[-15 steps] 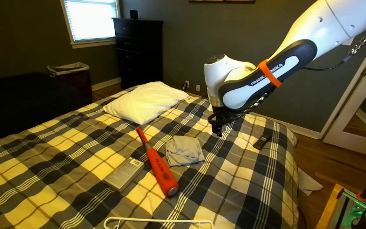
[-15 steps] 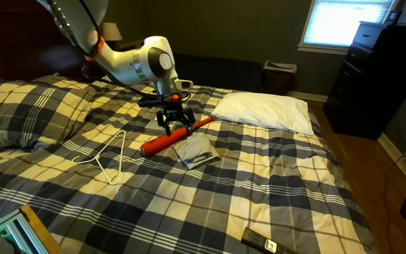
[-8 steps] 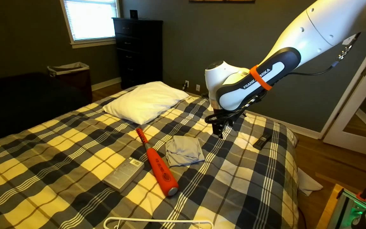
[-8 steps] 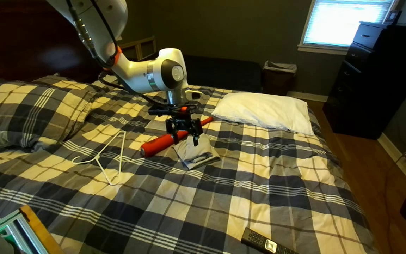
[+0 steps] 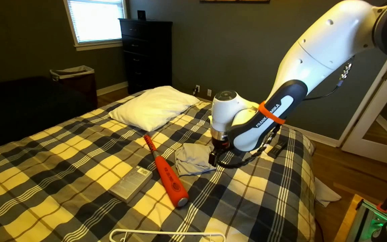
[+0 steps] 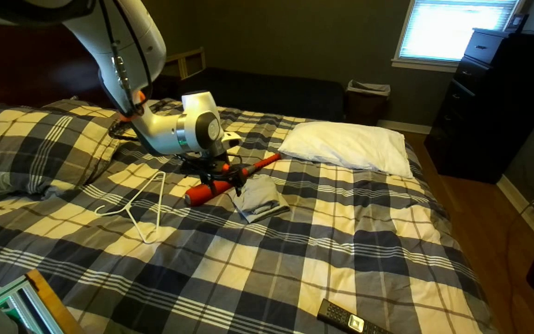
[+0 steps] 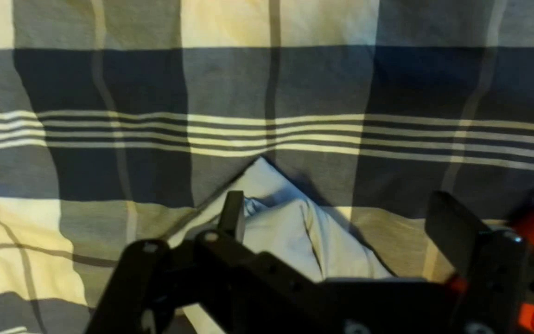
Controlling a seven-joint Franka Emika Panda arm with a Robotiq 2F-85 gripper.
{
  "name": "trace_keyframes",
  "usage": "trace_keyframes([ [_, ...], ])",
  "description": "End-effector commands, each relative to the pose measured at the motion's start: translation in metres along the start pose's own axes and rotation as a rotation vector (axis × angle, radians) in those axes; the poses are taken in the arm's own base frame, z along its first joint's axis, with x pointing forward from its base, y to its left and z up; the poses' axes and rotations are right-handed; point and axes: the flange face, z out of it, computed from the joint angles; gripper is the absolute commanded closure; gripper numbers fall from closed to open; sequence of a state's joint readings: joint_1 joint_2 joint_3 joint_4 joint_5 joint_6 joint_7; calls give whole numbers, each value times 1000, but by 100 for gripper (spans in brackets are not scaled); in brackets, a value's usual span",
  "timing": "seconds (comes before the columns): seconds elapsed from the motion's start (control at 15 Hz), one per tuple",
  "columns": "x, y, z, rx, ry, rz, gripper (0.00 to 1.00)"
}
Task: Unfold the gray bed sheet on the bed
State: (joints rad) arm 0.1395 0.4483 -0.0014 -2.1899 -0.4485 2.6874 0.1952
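Note:
The gray bed sheet (image 5: 193, 160) lies as a small, folded, wrinkled bundle on the plaid cover of the bed (image 5: 247, 201). It also shows in an exterior view (image 6: 261, 197) beside the red bat. In the wrist view a corner of the sheet (image 7: 276, 232) points away from the gripper base, with a raised fold near it. My gripper (image 7: 341, 211) is open, with its fingers wide apart and nothing held. One finger appears over the sheet, the other over the cover near the bat. In an exterior view the gripper (image 6: 226, 189) is low at the sheet's edge; contact cannot be told.
The red bat (image 5: 170, 179) lies right beside the sheet. A gray box (image 5: 131, 184) lies beyond the bat. A white hanger (image 6: 130, 204), a black remote (image 6: 350, 320) and a white pillow (image 6: 348, 146) are also on the bed.
My gripper has come down from above the bed to the sheet's edge, and the arm has stretched lower. It is open throughout. The sheet has not moved.

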Motion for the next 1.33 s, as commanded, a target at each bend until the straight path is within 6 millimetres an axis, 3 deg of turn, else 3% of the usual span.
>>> trace_keyframes([
  [0.0,7,-15,29,18,48,-31,0],
  [0.13,2,-18,21,20,34,-25,0],
  [0.33,5,-17,27,35,31,-27,0],
  [0.73,20,-50,63,-84,113,-266,0],
  [1.13,58,-63,89,-325,188,-414,0],
  [1.2,52,-64,85,-263,160,-343,0],
  [1.27,49,-61,78,-267,167,-378,0],
])
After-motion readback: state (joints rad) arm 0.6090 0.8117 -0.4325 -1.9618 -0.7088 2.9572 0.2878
